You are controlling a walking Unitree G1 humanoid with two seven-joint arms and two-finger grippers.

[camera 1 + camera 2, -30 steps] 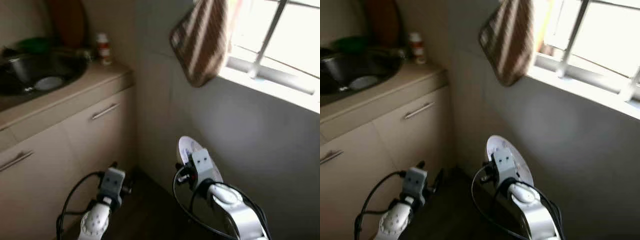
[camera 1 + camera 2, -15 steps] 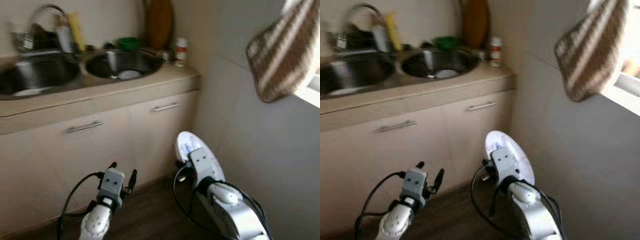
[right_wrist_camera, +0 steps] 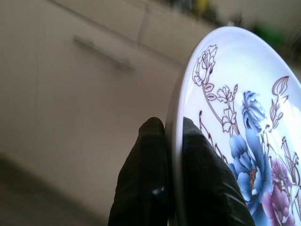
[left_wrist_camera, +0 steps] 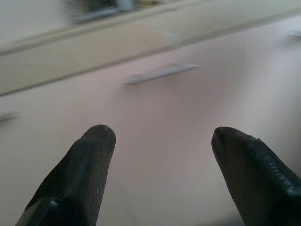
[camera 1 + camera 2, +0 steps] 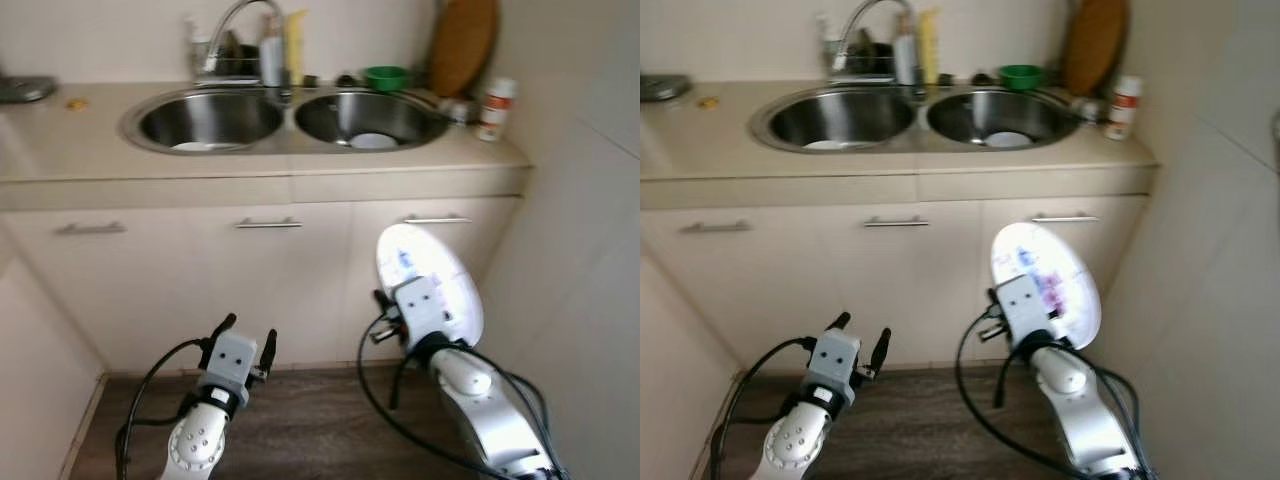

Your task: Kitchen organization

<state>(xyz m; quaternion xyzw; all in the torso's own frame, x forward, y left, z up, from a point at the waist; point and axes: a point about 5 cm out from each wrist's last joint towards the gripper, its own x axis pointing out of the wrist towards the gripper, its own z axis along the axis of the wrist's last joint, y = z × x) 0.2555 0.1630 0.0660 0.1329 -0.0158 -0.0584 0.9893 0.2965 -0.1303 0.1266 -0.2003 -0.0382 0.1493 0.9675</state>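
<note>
White and flower-painted, the plate (image 3: 225,136) stands on edge in the right gripper (image 3: 173,127), its rim pinched between the two black fingers, held low before the cabinet doors (image 5: 270,260) under the double sink (image 5: 290,118) (a faucet (image 5: 235,30) stands behind it). Left gripper (image 4: 160,141) hangs spread and empty in front of the cabinet doors.

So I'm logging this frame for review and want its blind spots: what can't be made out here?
- Right tool fingertips: in the head views the wrist block covers them.
- Plate: cut off by the right wrist view's edge.
- Items behind the faucet and the bottle label: too small and blurred.
- Pale objects in the sink basins: too blurred to identify.
</note>
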